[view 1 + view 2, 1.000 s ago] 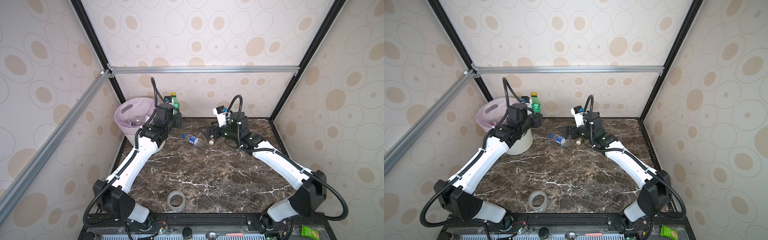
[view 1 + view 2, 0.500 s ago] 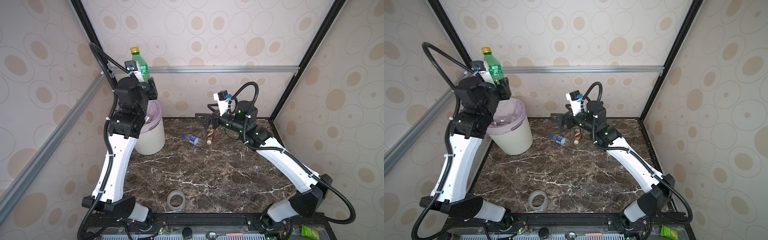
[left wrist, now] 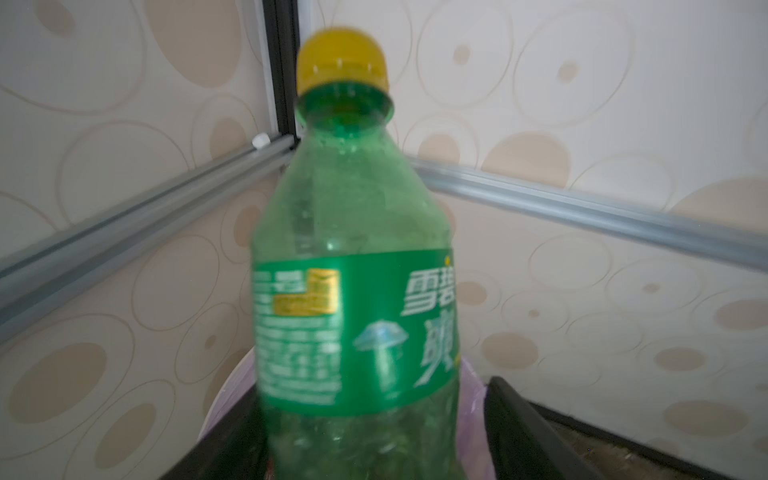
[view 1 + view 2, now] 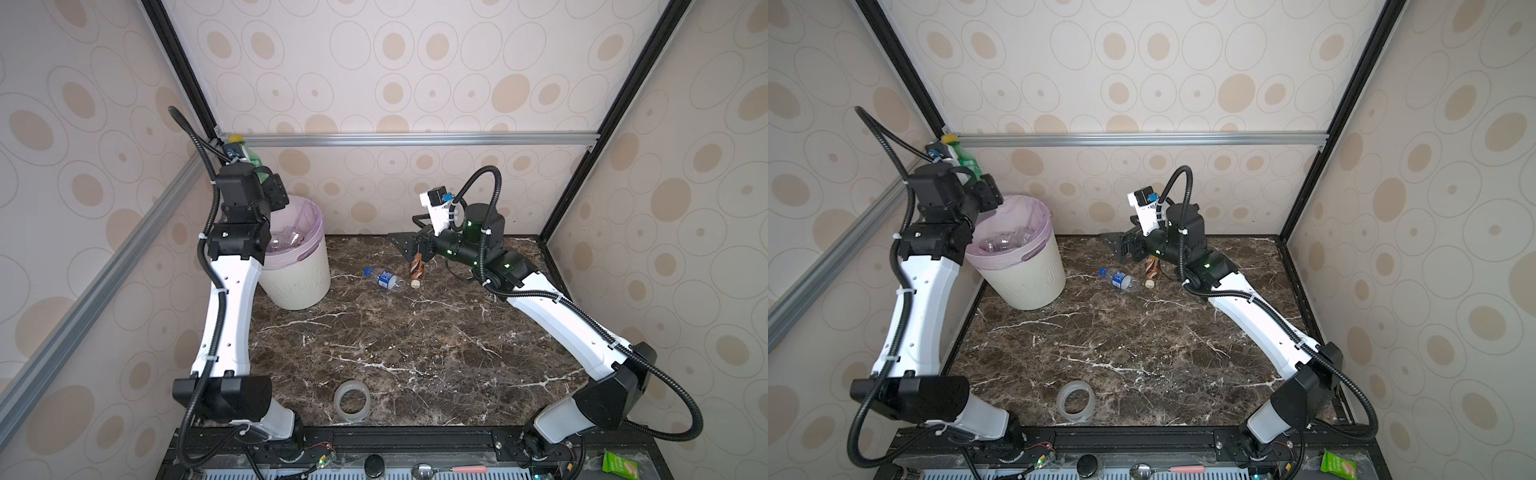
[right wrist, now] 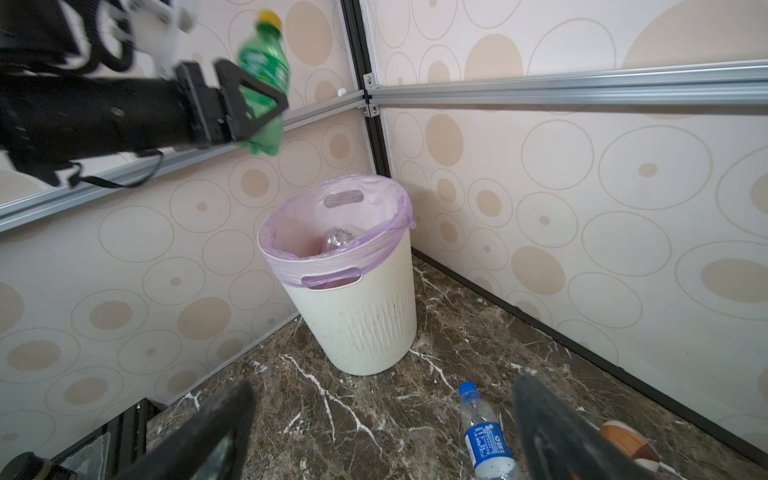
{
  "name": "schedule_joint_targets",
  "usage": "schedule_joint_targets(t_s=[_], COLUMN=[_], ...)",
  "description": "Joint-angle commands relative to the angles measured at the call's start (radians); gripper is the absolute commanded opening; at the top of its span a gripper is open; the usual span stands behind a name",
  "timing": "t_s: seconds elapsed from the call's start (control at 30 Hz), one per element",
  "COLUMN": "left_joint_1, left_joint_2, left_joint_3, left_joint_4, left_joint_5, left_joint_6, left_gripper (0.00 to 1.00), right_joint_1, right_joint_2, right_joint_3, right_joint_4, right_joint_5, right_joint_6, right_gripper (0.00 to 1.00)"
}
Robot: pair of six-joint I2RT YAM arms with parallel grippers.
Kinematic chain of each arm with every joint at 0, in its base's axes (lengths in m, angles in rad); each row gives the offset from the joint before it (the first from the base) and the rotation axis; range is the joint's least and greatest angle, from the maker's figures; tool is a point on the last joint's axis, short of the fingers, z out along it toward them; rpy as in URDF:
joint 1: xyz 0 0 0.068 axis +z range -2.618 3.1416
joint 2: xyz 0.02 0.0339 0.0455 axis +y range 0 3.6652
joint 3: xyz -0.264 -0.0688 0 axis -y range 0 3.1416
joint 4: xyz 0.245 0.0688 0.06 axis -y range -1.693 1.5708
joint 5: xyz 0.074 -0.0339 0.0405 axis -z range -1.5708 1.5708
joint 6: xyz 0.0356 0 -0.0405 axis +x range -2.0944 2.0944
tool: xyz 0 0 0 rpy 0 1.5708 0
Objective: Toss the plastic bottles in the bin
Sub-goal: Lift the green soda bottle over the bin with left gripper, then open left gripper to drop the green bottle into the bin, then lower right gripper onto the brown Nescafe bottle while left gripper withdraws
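Spreading wider than the bottle between its jaws, the left gripper [image 3: 372,390] stands open: a strip of lilac shows between one black finger [image 3: 523,424] and the green plastic bottle [image 3: 357,232]. That bottle is upright and blurred, with its yellow cap on top. In both top views it sits in the upper left of the frame, higher than the round cream-white plastic bin [image 4: 299,282], whose lilac bag [image 5: 332,257] is folded over the rim. Crushed clear bottles [image 5: 338,239] lie inside the bin.

The right gripper [image 5: 382,384] hangs high above the dark marble table [image 4: 415,340] near the middle of both top views. Its jaws are wide apart with nothing between them. Below it, a brown-wrapped bottle [image 4: 417,269] lies on the table, and a clear plastic bottle with a blue label [image 4: 384,279] lies just beside that one, toward the bin. A ring of clear tape [image 4: 351,400] rests near the lower middle of the frame, well apart from both bottles.
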Motion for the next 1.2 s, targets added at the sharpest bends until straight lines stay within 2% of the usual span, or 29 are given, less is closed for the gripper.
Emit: schedule_joint_targets(t_s=[0.0, 0.17, 0.37, 0.5, 0.77, 0.93, 1.17], left_joint_1=[-0.018, -0.071, -0.102, -0.137, -0.345, -0.417, -0.566], left_joint_2=[-0.080, -0.119, -0.145, -0.175, -0.175, -0.205, -0.165], left_joint_3=[0.024, 0.114, 0.061, -0.051, -0.246, -0.429, -0.558], left_joint_4=[-0.014, -0.004, 0.015, 0.086, 0.178, 0.305, 0.397], left_joint_5=[0.160, 0.186, 0.175, 0.218, 0.213, 0.253, 0.234], left_joint_6=[-0.045, -0.064, -0.070, -0.106, -0.148, -0.214, -0.245], left_gripper=[0.99, 0.99, 0.99, 0.99, 0.99, 0.99, 0.99], right_joint_1=[0.008, 0.007, 0.008, 0.007, -0.064, -0.116, -0.176], right_joint_2=[0.002, 0.008, 0.014, 0.035, 0.127, 0.191, 0.324], right_joint_3=[-0.002, -0.012, -0.022, 0.003, 0.002, -0.051, -0.089], right_joint_4=[-0.002, 0.017, 0.011, -0.046, -0.125, -0.123, -0.125], right_joint_5=[0.007, -0.001, 0.025, 0.101, 0.187, 0.261, 0.277], right_joint_6=[-0.011, 0.014, 0.029, 0.042, 0.132, 0.186, 0.255], right_gripper=[1.00, 1.00, 1.00, 1.00, 1.00, 1.00, 1.00])
